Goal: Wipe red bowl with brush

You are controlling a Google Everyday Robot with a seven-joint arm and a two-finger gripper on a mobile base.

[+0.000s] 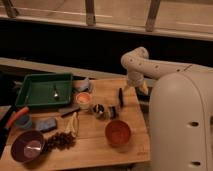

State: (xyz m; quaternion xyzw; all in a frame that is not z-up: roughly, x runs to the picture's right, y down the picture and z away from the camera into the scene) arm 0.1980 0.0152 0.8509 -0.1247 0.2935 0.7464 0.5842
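Rightward, arm [145, 65] bent down from the robot's white body [182, 125] to the far right part of the table [95, 150]. Low at the arm's end, near the table's back edge, gripper [132, 86]; spread open. Just beside the gripper, on its near left side, brush [120, 96], black handle running roughly front to back; contact between the two not discernible. Upright on the table's near right part, red bowl [118, 132], well apart from the gripper, toward the front edge and slightly left of it, with the brush lying between. Left of the brush's near end, two small dark items [100, 110]. Further left, orange-rimmed cup [83, 100], beside the green tray [44, 90] at the far left corner; inside the tray, a spoon-like piece [56, 92]. At the near left corner, purple bowl [27, 146], with dark grapes [60, 141] just to its right. Along the left edge, blue sponge [46, 124] and orange-handled tool [17, 116].
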